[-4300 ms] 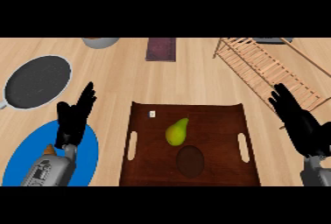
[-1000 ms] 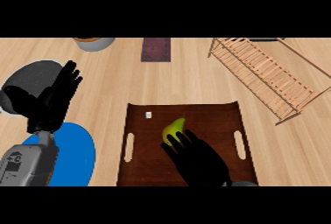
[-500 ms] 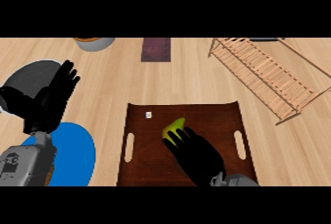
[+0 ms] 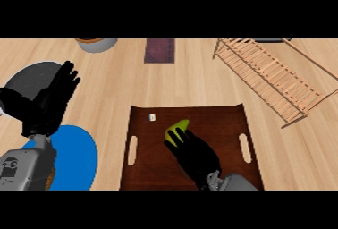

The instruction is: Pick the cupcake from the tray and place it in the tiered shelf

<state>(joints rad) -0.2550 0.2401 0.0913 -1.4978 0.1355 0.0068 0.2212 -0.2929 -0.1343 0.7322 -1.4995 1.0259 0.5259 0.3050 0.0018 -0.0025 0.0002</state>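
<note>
Black right hand (image 4: 195, 154), fingers straight, touches yellow-green fruit (image 4: 177, 126) on brown tray (image 4: 142, 174); white tag (image 4: 152, 117) unreadable; left hand (image 4: 46, 105) spread

Pale wooden counter (image 4: 198, 85), grain lines from front to back, under even light.

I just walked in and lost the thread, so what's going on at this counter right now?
The right robot hand lies open over the dark brown tray, fingertips at a yellow-green, pear-like fruit. No cupcake shows; the hand may be hiding it. Nothing is lifted yet. The left robot hand rests open at the left, fingers up. The wooden tiered shelf stands at the upper right with no cupcake in it.
</note>
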